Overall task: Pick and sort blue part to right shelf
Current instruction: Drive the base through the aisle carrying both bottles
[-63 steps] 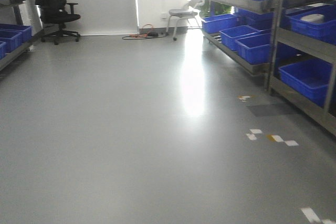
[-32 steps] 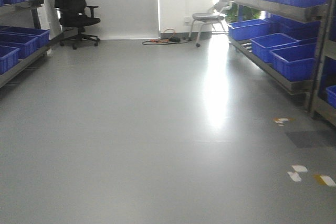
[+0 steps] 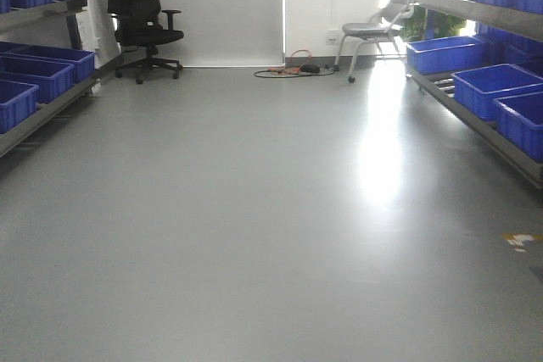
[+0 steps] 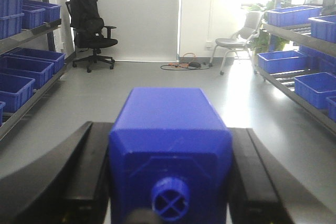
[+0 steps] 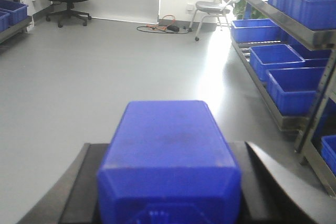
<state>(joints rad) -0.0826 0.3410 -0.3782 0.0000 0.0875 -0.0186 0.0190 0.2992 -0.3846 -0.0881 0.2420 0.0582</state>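
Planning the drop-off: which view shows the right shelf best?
Right wrist view: the right shelf shows largest, two tiers of blue bins clear. Front view shows it smaller at the edge; left wrist view, smaller and backlit.

Quite a lot was blue tbh. The blue part was solid deep blue with a cross pattern on its cap, and the blue block was the same shade. The left tool and right tool were black. The right shelf was dull silver with blue bins. The floor was pale grey with white glare, the office chair black and the cable orange.
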